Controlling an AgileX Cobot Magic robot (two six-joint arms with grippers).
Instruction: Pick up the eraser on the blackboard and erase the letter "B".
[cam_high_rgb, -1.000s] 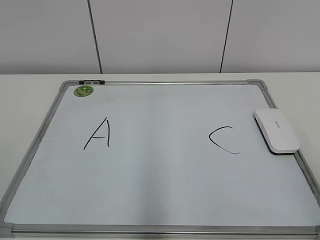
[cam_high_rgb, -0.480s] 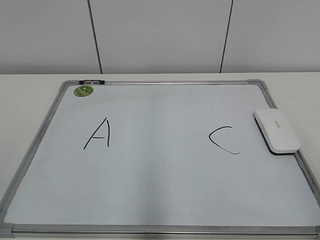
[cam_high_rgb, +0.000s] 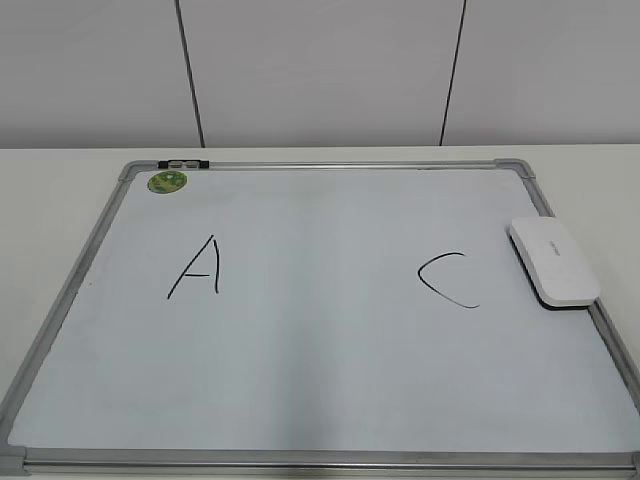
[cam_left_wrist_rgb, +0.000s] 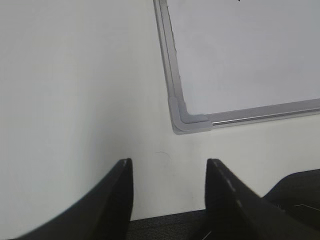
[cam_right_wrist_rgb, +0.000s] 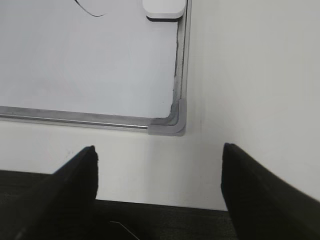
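Note:
The blackboard (cam_high_rgb: 320, 330), a white board in a grey frame, lies flat on the table. It bears a black "A" (cam_high_rgb: 197, 268) and a black "C" (cam_high_rgb: 448, 280); no letter "B" shows between them. The white eraser (cam_high_rgb: 553, 262) lies on the board's right edge; its near end shows in the right wrist view (cam_right_wrist_rgb: 163, 9). Neither gripper appears in the exterior view. My left gripper (cam_left_wrist_rgb: 169, 167) is open and empty over the table before the board's near-left corner (cam_left_wrist_rgb: 187, 120). My right gripper (cam_right_wrist_rgb: 159, 152) is open and empty before the near-right corner (cam_right_wrist_rgb: 170, 124).
A round green sticker (cam_high_rgb: 167, 182) sits at the board's far-left corner, next to a black clip (cam_high_rgb: 183, 162) on the frame. A white wall stands behind the table. A dark table edge runs under both grippers.

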